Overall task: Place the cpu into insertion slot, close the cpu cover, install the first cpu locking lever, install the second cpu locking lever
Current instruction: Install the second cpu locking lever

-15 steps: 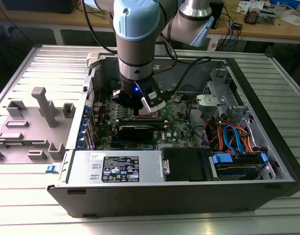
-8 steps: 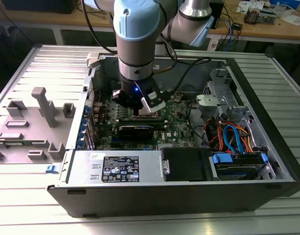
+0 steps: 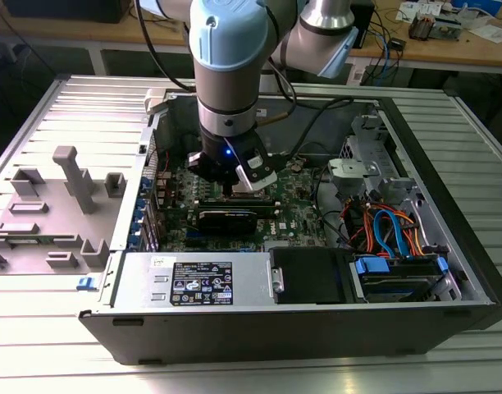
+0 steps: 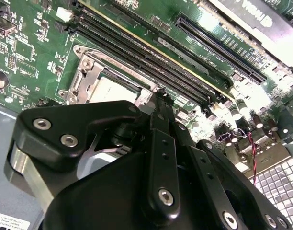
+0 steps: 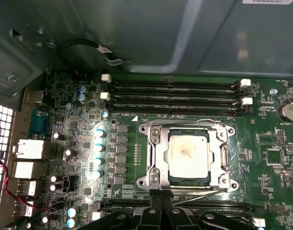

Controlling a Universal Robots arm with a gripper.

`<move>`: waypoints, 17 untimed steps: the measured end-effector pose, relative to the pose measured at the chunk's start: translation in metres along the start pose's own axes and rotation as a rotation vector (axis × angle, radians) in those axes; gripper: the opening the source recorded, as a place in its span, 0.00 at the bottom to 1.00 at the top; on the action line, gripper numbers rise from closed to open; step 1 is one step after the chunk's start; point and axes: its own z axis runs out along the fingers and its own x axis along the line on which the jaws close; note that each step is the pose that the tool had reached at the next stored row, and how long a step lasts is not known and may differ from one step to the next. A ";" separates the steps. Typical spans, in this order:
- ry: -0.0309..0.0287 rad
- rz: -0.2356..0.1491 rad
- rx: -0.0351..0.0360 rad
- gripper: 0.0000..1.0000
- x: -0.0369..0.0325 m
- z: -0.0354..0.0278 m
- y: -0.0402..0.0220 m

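In the first wrist view the cpu (image 5: 187, 152) lies flat inside the insertion slot (image 5: 147, 160) on the green motherboard (image 5: 261, 143), its dull silver top marked by a faint brownish smudge. The cpu cover (image 5: 160, 154) is down, framing the chip. The black gripper (image 5: 161, 211) sits just beside the slot's edge, and four long memory slots (image 5: 175, 96) run along the slot's far side.

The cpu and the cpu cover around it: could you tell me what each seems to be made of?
The cpu looks like dull silver-grey metal on top, matte, with a faint brownish smudge near its middle. The cpu cover appears to be thin stamped steel, brighter and glossier, catching highlights along its edges. Both are judged by sheen alone.
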 end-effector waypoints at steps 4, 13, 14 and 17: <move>0.0000 0.000 0.0000 0.11 0.0001 -0.0005 -0.0025; 0.0000 0.000 -0.0026 0.11 0.0019 0.0012 -0.0067; -0.0002 0.000 -0.0050 0.11 0.0032 0.0031 -0.0071; -0.0003 0.000 -0.0094 0.11 0.0042 0.0064 -0.0078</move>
